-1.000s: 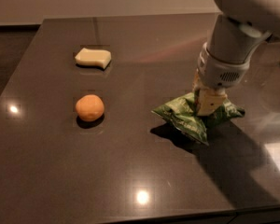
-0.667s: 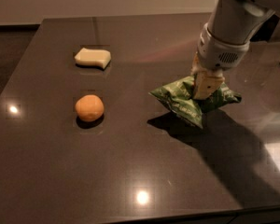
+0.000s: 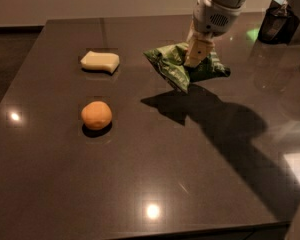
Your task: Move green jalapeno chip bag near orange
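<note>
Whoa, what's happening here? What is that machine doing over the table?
A robot arm's gripper is clamped on the green jalapeno chip bag and holds it up off the dark table, with its shadow cast below. The orange sits on the table well apart from the bag, and a pale yellow block lies behind it. The bag is not yet beside the orange.

A dark, glossy table (image 3: 140,174) filled most of the frame, catching small bright lamp glints at lower centre and the left edge. A pale wall (image 3: 90,1) ran along the top, and dark floor (image 3: 10,49) showed at upper left. The gripper (image 3: 196,55) hung above the table's upper right.
</note>
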You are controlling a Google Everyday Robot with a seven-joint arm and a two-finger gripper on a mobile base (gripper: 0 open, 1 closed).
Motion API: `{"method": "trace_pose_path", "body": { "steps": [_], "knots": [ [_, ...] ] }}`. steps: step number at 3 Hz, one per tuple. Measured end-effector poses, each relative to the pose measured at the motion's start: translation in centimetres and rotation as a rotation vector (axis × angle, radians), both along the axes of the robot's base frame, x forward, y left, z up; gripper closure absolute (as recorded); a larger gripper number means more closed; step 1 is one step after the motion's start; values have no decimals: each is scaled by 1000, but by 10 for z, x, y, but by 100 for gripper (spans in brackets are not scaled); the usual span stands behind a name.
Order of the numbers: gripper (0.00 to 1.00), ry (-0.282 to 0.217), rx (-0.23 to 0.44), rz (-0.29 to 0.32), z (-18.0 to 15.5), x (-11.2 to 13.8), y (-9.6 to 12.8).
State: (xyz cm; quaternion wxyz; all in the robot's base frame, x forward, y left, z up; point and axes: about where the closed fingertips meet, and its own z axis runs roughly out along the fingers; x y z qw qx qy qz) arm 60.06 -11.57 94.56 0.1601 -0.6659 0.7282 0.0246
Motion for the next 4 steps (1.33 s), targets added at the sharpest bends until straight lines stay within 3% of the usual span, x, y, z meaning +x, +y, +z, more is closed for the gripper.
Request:
{"method": "trace_pose_path", "body": {
  "steps": [2,4],
  "knots": [
    [100,-43,77,-108,2,60,31],
    [100,-110,133,-182,-11,88,76]
  ]
}}
